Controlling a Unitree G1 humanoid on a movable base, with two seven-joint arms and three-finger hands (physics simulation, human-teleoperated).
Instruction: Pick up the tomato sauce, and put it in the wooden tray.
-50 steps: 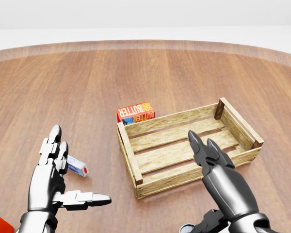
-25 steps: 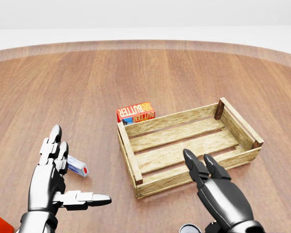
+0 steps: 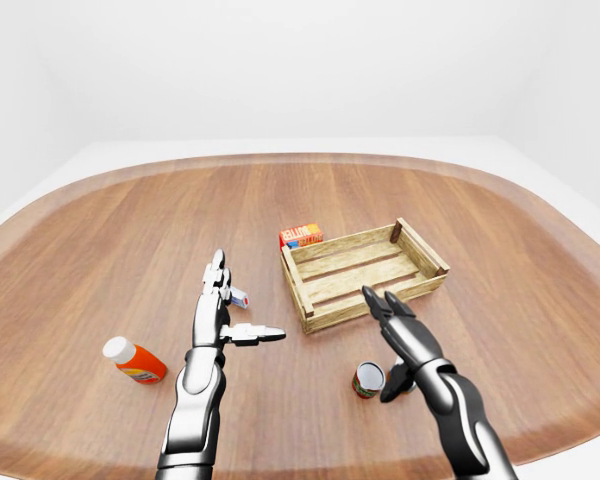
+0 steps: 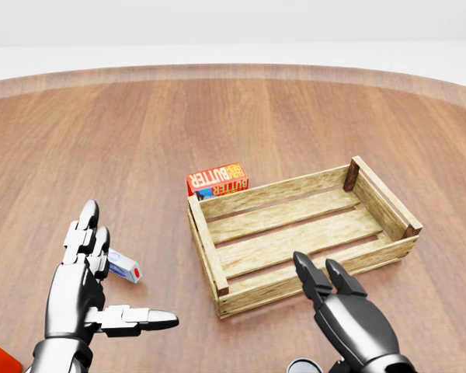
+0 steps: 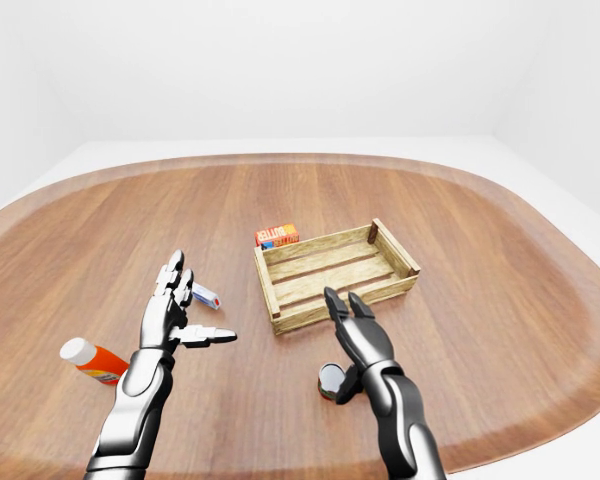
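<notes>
Small rigid tomato sauce can (image 3: 367, 379), probably slick metal; best gripped round its sides by right hand (image 3: 398, 325), fingers apart.

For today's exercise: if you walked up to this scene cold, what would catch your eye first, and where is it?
Probably the empty wooden tray, right of centre on the round wooden table, with a red butter box at its upper-left corner. Next, the two metal hands: the open right hand above a small can, the open left hand near an orange bottle lying at lower left.
</notes>
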